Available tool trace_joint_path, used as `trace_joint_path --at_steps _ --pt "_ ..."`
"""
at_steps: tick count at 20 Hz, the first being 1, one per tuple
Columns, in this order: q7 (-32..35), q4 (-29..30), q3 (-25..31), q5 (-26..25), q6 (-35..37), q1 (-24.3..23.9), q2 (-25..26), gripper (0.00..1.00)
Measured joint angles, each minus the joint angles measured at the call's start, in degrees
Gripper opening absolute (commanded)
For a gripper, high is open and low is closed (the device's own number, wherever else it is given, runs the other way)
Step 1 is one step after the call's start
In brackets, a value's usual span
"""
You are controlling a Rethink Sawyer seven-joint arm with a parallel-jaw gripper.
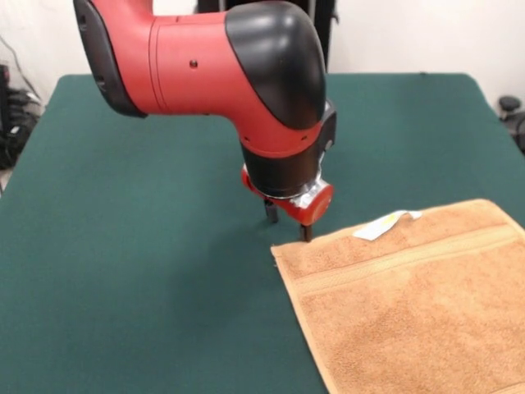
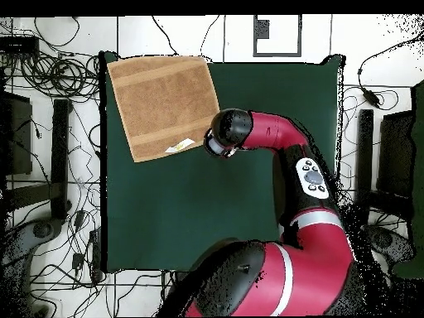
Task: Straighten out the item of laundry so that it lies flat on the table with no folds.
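Front view: the end effector (image 1: 285, 222) hangs low over the counter (image 1: 148, 271), its two dark fingers (image 1: 270, 211) pointing down and set a little apart, with nothing between them. One finger tip stands just at the far corner of the towel (image 1: 410, 304), at about 10 o'clock of the cloth; whether it touches the fabric cannot be told. The towel lies spread at roughly 4 o'clock of the frame, running off the right and lower edges. A woven band crosses it near the far hem, and a small white label (image 1: 381, 224) sticks out from that hem, partly turned over.

Overhead view: the towel (image 2: 164, 103) occupies the counter's (image 2: 207, 215) corner at about 10 o'clock, slightly skewed to the counter edges, with no large folds evident. The arm's wrist (image 2: 228, 132) sits just beside the towel's edge at 3 o'clock of the cloth, hiding the end effector
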Motion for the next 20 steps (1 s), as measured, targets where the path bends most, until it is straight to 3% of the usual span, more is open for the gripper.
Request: trace_joint_path --at_steps 8,20 --pt "0.0 2.08 -0.05 -0.05 -3.14 -0.22 -0.87 1.0" --pt "0.0 0.73 -2.82 -2.71 -3.72 3.44 -1.26 1.0"
